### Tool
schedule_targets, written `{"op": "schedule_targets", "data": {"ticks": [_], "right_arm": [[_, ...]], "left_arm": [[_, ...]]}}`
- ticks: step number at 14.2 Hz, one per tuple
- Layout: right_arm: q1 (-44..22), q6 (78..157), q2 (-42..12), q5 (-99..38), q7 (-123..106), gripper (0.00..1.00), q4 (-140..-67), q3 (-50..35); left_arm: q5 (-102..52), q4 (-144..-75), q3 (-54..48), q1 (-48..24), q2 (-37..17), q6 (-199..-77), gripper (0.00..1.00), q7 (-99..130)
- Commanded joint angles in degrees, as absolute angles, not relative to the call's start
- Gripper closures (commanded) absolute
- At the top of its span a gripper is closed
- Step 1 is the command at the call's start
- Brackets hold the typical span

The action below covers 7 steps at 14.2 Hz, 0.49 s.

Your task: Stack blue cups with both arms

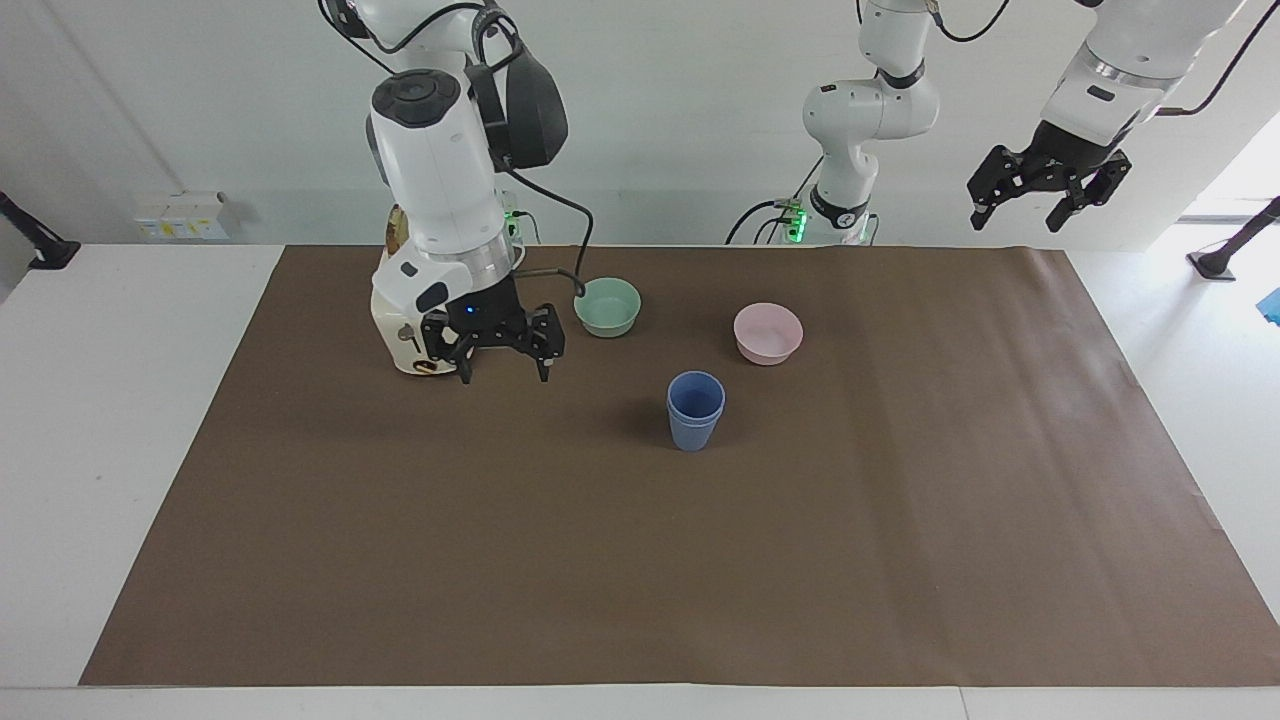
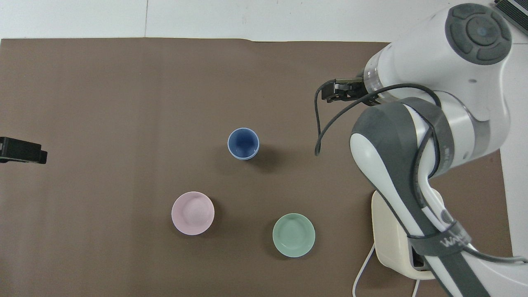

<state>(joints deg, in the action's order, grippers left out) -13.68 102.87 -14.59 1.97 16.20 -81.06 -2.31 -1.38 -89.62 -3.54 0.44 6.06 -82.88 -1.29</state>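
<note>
The two blue cups (image 1: 695, 410) stand nested as one stack near the middle of the brown mat; the stack also shows in the overhead view (image 2: 243, 143). My right gripper (image 1: 505, 376) is open and empty, up over the mat by the toaster, well apart from the stack toward the right arm's end. In the overhead view only a bit of the right gripper (image 2: 340, 90) shows under the wrist. My left gripper (image 1: 1035, 212) is open and empty, held high over the left arm's end of the table, where that arm waits. Its tip (image 2: 22, 150) shows in the overhead view.
A cream toaster (image 1: 425, 300) with a slice of bread stands near the right arm's base. A mint-green bowl (image 1: 607, 306) and a pink bowl (image 1: 768, 332) sit nearer to the robots than the stack. The brown mat (image 1: 900, 520) covers the table.
</note>
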Motion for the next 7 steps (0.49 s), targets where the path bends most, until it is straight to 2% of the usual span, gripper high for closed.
{"op": "schedule_targets", "data": {"ticks": [1,7], "right_arm": [[-11.9,98.3,-11.1,3.6,11.1,0.00,-81.7,-1.2],[-8.9,90.0,-7.3,3.6,5.6,0.00,-81.5,0.3]], "left_arm": [[-1.1,-89.0,-3.8,1.0,6.1,-81.8,0.00,-1.6],[-1.1,-89.0,-3.8,1.1,6.1,-81.8,0.00,-1.6]]}}
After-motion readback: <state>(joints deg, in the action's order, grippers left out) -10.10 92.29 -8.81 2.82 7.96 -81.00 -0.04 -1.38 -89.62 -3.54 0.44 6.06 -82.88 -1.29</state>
